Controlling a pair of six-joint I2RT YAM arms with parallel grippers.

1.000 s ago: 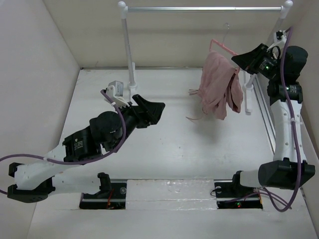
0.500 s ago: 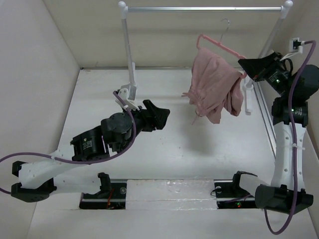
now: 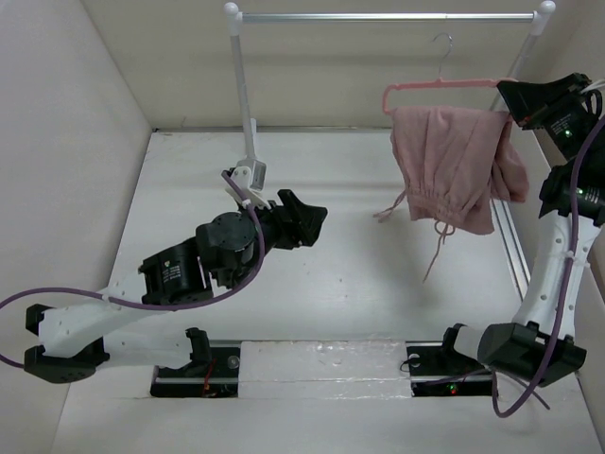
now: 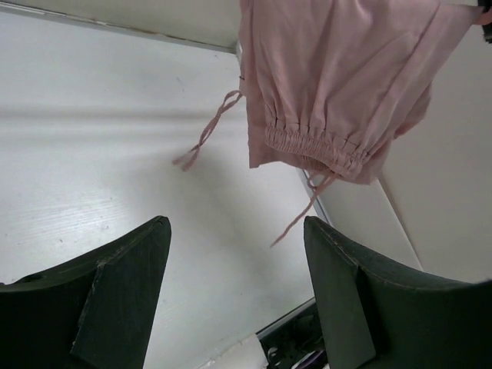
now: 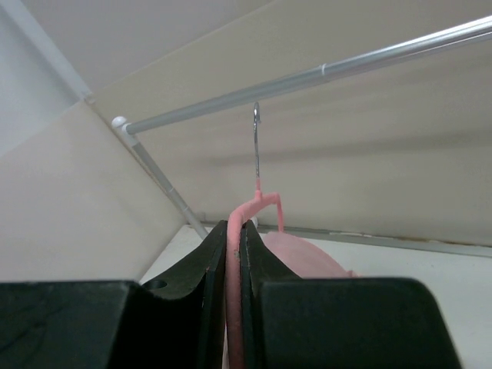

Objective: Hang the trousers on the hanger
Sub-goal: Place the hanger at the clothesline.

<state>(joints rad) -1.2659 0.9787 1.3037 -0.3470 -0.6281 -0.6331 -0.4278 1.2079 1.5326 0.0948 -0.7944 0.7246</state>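
Note:
The dusty-pink trousers (image 3: pixel 452 165) hang folded over the bar of the pink hanger (image 3: pixel 435 87), high at the right, below the rail. My right gripper (image 3: pixel 509 95) is shut on the hanger's right end and holds it in the air. In the right wrist view the hanger (image 5: pixel 233 254) runs between my shut fingers, its metal hook (image 5: pixel 256 146) just under the rail (image 5: pixel 323 73). The trousers (image 4: pixel 346 84) also show in the left wrist view, drawstrings dangling. My left gripper (image 3: pixel 307 219) is open and empty over the table's middle, well left of the trousers.
The white-and-metal garment rail stand (image 3: pixel 388 16) spans the back, its left post (image 3: pixel 244 95) standing on the table behind my left arm. Beige walls close in left, back and right. A metal track (image 3: pixel 510 246) runs along the table's right side.
My right gripper has lifted the hanger with the trousers up and to the right, toward the rail, and levelled it. My left arm has crept slightly right and down.

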